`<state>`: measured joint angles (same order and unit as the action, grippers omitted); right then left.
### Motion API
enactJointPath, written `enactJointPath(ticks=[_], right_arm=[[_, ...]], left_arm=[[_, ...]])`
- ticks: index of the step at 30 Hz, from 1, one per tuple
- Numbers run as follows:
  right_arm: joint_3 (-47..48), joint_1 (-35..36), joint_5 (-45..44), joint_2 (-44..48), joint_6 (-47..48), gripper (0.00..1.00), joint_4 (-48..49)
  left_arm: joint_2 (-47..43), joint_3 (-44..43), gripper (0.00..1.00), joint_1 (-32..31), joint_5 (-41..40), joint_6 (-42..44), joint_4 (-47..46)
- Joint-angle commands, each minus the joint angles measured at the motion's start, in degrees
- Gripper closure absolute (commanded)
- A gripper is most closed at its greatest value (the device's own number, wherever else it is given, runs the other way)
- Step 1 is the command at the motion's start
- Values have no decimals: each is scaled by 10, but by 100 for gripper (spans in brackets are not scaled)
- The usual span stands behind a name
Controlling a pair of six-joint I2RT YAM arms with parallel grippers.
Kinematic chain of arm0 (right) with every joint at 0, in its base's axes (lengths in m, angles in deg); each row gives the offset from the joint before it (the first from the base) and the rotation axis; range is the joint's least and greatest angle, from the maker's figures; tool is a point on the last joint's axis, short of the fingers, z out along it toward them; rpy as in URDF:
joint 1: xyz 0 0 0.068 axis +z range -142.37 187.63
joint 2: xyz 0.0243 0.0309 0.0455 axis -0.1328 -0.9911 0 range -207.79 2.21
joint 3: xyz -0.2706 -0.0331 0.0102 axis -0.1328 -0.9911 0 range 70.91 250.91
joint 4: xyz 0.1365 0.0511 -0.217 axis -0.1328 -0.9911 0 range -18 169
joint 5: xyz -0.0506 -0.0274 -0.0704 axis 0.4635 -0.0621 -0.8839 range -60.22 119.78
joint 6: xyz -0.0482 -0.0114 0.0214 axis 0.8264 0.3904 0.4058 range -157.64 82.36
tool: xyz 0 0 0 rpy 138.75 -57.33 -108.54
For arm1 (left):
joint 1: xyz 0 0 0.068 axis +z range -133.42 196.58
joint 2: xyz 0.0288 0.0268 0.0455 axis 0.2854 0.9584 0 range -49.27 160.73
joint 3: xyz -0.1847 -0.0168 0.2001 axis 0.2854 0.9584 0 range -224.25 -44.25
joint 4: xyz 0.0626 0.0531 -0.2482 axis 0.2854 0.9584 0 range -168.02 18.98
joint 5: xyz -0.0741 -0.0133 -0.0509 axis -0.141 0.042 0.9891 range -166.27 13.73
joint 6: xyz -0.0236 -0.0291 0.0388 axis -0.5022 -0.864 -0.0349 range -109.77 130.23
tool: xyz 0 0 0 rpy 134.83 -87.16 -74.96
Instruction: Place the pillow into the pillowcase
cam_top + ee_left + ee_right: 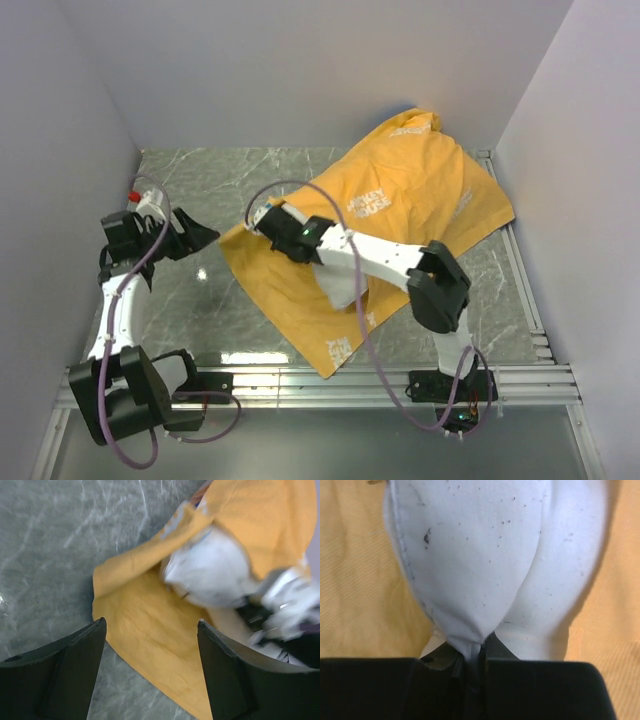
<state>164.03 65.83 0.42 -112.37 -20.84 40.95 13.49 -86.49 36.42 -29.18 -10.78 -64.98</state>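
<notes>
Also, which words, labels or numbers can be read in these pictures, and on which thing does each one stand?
"MICKEY MOUSE": white print, slanted, on the orange face of the pillowcase, seen from the top camera.
Other white prints near its far corner, its right edge and its near corner: too small to read.
Both wrist views: no text that can be read.

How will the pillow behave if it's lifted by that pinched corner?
Probably floppy: the pillow fabric bunches into a fold where the right end effector pinches it. Likely light and plump, so it should sag rather than stay flat. The thin pillowcase against it may drag along.
</notes>
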Motion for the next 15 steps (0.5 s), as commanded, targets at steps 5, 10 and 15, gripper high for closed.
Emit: enactJointPath(ticks=[5, 10, 15], right_arm=[[174, -75, 243, 117, -31, 100, -66], [233, -113, 381, 110, -60, 100, -99], [240, -140, 453, 105, -81, 100, -114]], left_arm=[[-60, 89, 23, -93, -27, 13, -155], [-82, 115, 22, -178, -27, 45, -230], [-151, 116, 22, -264, -34, 278, -203]])
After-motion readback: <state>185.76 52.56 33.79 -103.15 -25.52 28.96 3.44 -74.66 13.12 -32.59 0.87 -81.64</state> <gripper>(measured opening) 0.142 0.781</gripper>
